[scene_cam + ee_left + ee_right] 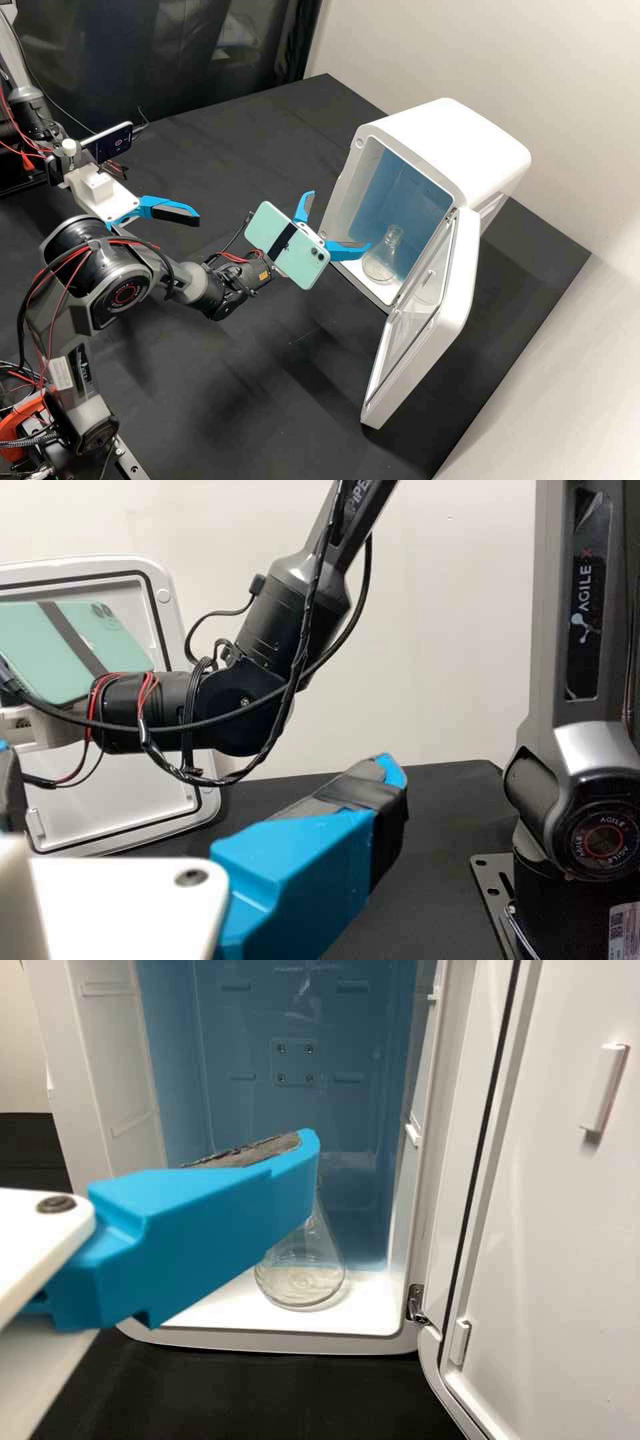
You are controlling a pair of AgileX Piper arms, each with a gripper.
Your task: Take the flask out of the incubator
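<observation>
You have right blue fingers (347, 251) held apart, gripping nothing, at mouth of white box incubator with blue inside (460, 147). Just beyond fingers, not touching: clear glass conical flask (385, 257), upright on incubator floor. Beside fingers, white incubator door (427, 313) hangs open.

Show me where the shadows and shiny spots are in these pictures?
High view: a soft shadow lies on the black bench beside the incubator's open door. Right wrist view: the glass flask glints near its base inside the incubator. Left wrist view: an arm's grey casing shows a pale sheen.
</observation>
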